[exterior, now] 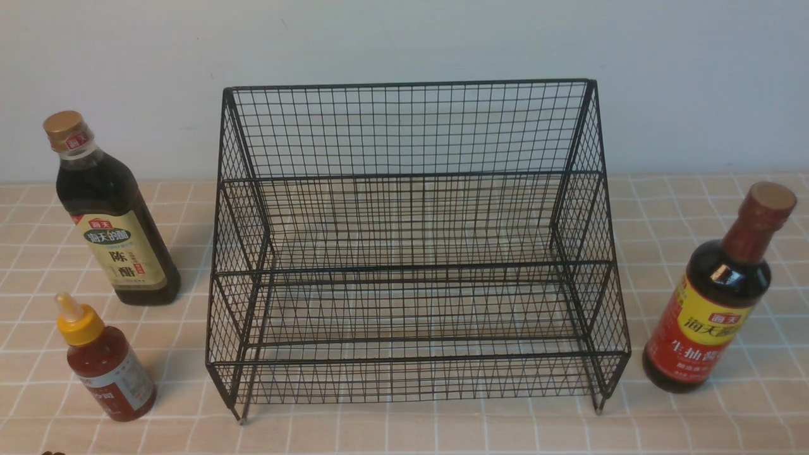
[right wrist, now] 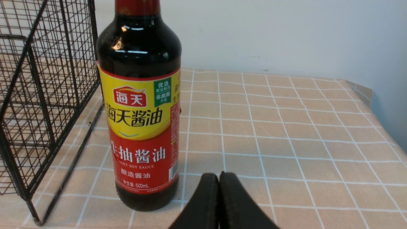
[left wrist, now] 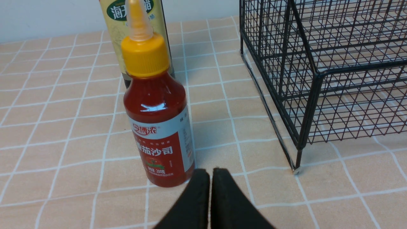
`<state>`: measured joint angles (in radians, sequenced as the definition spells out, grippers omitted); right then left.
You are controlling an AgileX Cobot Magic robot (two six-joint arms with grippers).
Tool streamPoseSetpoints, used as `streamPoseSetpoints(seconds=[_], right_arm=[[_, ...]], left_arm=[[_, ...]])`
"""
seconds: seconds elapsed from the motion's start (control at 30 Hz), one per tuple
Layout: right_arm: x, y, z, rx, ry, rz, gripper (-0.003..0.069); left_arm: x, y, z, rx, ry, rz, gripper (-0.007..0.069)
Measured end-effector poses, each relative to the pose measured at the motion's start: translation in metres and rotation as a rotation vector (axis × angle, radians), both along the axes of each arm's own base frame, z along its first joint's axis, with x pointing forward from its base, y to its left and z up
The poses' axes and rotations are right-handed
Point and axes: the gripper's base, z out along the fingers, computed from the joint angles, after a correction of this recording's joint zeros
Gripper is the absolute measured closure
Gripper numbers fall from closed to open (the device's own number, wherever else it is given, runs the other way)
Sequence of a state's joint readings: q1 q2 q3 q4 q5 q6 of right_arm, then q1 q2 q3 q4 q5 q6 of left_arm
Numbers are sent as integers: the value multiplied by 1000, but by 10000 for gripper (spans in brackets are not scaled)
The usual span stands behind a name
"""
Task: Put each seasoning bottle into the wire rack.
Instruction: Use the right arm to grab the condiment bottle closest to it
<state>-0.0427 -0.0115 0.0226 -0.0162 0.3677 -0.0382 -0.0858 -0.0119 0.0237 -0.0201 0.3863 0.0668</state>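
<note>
Two closed grippers (left wrist: 210,171) (right wrist: 218,175), wrist views only

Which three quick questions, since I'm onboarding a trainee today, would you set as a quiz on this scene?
1. True or false: the vinegar bottle and the red sauce bottle both stand left of the wire rack.
2. Which bottle stands right of the rack? A) vinegar bottle B) soy bottle C) red sauce bottle
3. Fill in: the left gripper and right gripper are both ____.
Key: 1 true; 2 B; 3 shut.
</note>
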Motion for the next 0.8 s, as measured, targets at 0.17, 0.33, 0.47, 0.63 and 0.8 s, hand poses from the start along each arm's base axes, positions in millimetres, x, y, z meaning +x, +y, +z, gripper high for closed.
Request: streamPoseSetpoints(seconds=[0.17, 0.33, 0.47, 0.63, 0.8], right_arm=[[2, 2, 10, 139, -127, 2, 673], [1, 0, 26, 358, -319, -16, 673], [1, -1, 30, 450, -362, -28, 673], [1, -2, 30, 460, -365, -30, 673], [-3, -8, 45, 612, -544, -53, 673]], left_arm=[[0, 0, 0, 0, 0, 0, 631], [0, 0, 0, 0, 0, 0, 631], [0, 0, 0, 0, 0, 0, 631], [0, 0, 0, 0, 0, 0, 631], [0, 0, 0, 0, 0, 0, 631]])
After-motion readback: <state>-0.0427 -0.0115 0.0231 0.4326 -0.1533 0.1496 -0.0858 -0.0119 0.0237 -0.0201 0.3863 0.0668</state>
